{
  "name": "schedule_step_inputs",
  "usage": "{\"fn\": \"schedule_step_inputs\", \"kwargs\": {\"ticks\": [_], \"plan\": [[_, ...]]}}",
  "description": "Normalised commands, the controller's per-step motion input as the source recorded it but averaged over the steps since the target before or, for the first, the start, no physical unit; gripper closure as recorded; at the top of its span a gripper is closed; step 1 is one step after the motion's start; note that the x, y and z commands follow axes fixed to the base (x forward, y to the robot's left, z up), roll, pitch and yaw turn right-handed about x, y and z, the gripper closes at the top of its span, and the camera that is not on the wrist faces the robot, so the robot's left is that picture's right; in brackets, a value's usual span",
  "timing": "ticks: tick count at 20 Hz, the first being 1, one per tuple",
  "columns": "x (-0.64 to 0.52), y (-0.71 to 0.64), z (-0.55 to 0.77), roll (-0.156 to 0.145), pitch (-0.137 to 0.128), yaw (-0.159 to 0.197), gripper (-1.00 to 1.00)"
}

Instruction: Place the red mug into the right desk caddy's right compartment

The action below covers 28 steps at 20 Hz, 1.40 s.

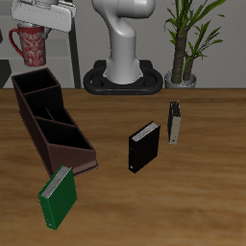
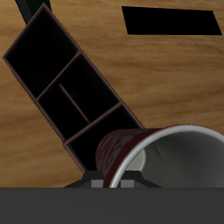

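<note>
Exterior view, left to right, all places given relative to the caddy (image 1: pixel 50 125). The gripper (image 1: pixel 44 21) is hanging high above the caddy's far end, carrying the red mug (image 1: pixel 33 44) beneath it in the air, handle pointing away from the robot's base (image 1: pixel 120 79); the fingers are closing on the mug, though their exact contact is hidden by the gripper body. The caddy, a long dark brown box with three open sections, is lying at an angle on the table (image 1: pixel 192 192); the green book (image 1: pixel 58 198) is resting just beyond its near end, toward the table's front edge; the black book (image 1: pixel 142 147) is standing well apart from it; a small grey book (image 1: pixel 174 122) is standing farther off again; a potted plant (image 1: pixel 183 43) is sitting behind, beside the robot's base.

Wrist view: the mug (image 2: pixel 162 156) is being held close under the camera, its pale inside showing, overlapping the squarish end section (image 2: pixel 98 147) of the caddy (image 2: pixel 66 83); whether it is centred over that section cannot be told; the black book (image 2: pixel 169 21) is showing well apart.
</note>
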Motion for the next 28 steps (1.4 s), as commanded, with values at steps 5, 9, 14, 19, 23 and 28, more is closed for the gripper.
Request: {"fn": "schedule_step_inputs", "kwargs": {"ticks": [5,9,14,19,23,28], "plan": [[0.07,-0.1,-0.2,-0.015,0.015,-0.021,1.0],[0.02,-0.06,-0.24,-0.026,0.001,-0.016,1.0],[-0.04,-0.03,-0.08,-0.019,-0.028,0.006,1.0],[0.05,0.0,-0.17,-0.004,0.004,-0.016,1.0],[0.11,-0.02,-0.27,0.004,0.018,0.001,1.0],[0.1,0.0,-0.26,0.001,0.025,-0.044,1.0]]}}
